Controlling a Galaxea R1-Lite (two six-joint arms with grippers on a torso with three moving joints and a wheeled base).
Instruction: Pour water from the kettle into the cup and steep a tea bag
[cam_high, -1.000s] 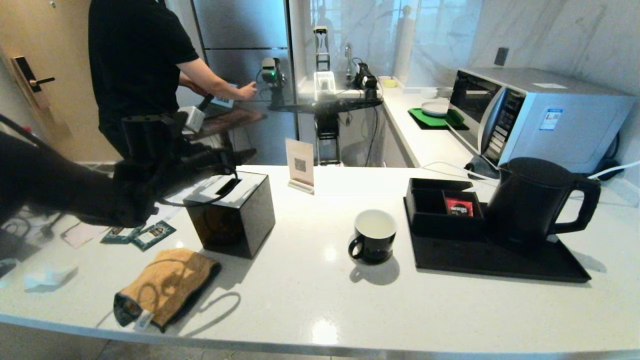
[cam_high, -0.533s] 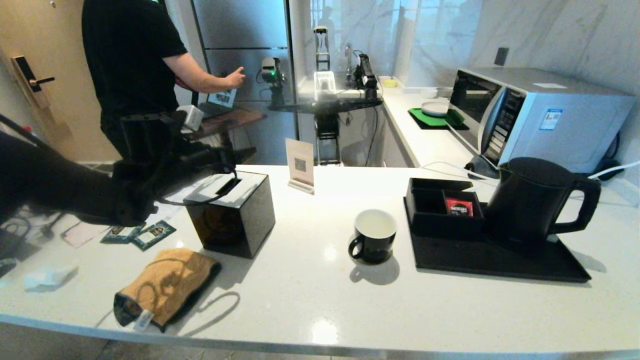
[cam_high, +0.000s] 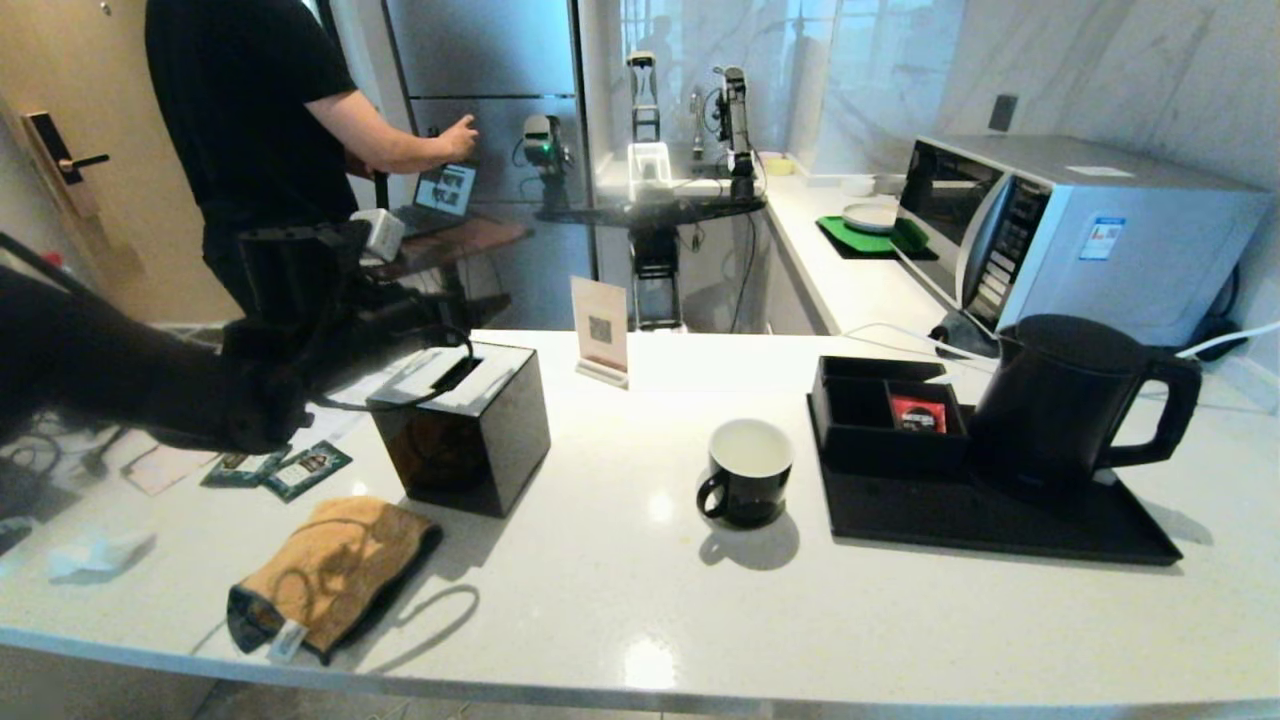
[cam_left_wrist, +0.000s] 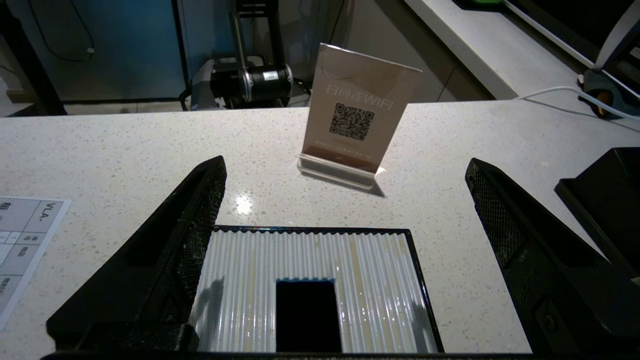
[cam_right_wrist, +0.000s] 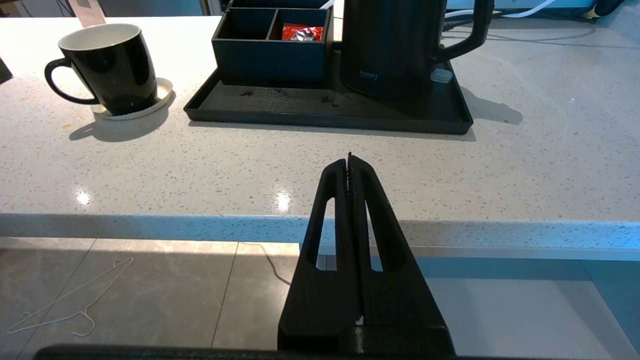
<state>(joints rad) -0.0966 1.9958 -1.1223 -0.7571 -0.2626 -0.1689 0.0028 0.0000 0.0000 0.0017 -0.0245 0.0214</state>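
Note:
The tall black kettle (cam_high: 1060, 410) (cam_right_wrist: 395, 45) stands lid shut on the right of a black tray (cam_high: 1000, 525), handle to the right. Just left of the tray, the black cup (cam_high: 750, 472) (cam_right_wrist: 107, 65) shows a white, empty-looking inside. A small pale sachet (cam_high: 95, 552), possibly the tea bag, lies at the counter's far left. My left gripper (cam_high: 440, 320) (cam_left_wrist: 345, 162) hovers open above the black tissue box (cam_high: 465, 425), holding nothing. My right gripper (cam_right_wrist: 349, 160) is shut and empty, in front of the counter's edge, facing the tray. No water shows.
A red packet (cam_high: 917, 412) lies in the tray's compartment box. Two dark green packets (cam_high: 290, 468) and an orange cloth (cam_high: 330, 570) lie at the left. A QR sign (cam_high: 600, 325) stands behind the tissue box, a microwave (cam_high: 1060, 230) behind the kettle. A person (cam_high: 260, 120) stands beyond the counter.
Both of my arms stay almost still. Behind the counter the person has lifted his hand, and a device there has swung upright.

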